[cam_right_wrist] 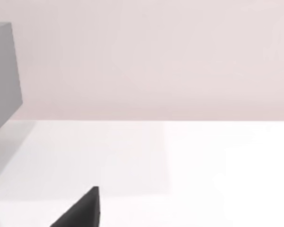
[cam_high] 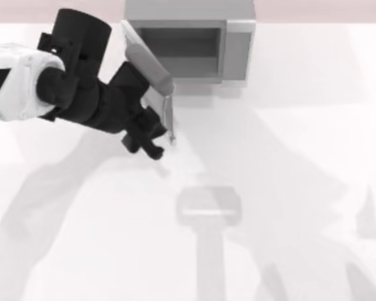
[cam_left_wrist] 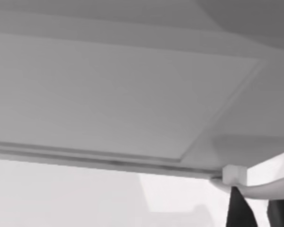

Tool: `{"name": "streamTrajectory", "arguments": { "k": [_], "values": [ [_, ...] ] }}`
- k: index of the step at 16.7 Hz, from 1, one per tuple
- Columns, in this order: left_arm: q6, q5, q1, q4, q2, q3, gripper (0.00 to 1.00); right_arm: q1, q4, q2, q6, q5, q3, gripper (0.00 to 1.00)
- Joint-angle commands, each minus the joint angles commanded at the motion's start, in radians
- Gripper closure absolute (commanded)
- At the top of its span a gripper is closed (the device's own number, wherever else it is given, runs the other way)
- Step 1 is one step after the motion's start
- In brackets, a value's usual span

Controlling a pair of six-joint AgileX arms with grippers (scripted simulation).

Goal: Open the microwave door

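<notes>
The grey microwave [cam_high: 194,12] stands at the table's far edge, centre. Its door [cam_high: 147,63] is swung out to the left at a wide angle, so the dark cavity [cam_high: 178,44] shows. My left gripper [cam_high: 155,145] is at the door's free edge, shut on the vertical bar handle [cam_high: 170,119]. In the left wrist view the door panel [cam_left_wrist: 109,94] fills most of the picture. There the handle [cam_left_wrist: 260,182] crosses the two dark fingertips [cam_left_wrist: 239,210] of the left gripper [cam_left_wrist: 258,203]. My right gripper [cam_right_wrist: 85,210] is parked off to the right, away from the microwave [cam_right_wrist: 4,75].
The narrow grey control panel [cam_high: 238,53] sits to the right of the cavity. A pale wall runs behind the table. Grey shadows of the arms and camera lie across the white tabletop [cam_high: 288,125].
</notes>
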Motion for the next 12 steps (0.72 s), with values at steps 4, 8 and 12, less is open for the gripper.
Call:
{"name": "streamTrajectory", "arguments": {
  "k": [4, 8, 12],
  "values": [
    [0.049, 0.027, 0.024, -0.020, -0.003, 0.006, 1.00, 0.000, 0.000, 0.000, 0.000, 0.000, 0.000, 0.00],
    [0.055, 0.030, 0.026, -0.023, -0.002, 0.006, 1.00, 0.000, 0.000, 0.000, 0.000, 0.000, 0.000, 0.00],
    [0.055, 0.030, 0.026, -0.023, -0.002, 0.006, 1.00, 0.000, 0.000, 0.000, 0.000, 0.000, 0.000, 0.00]
  ]
}}
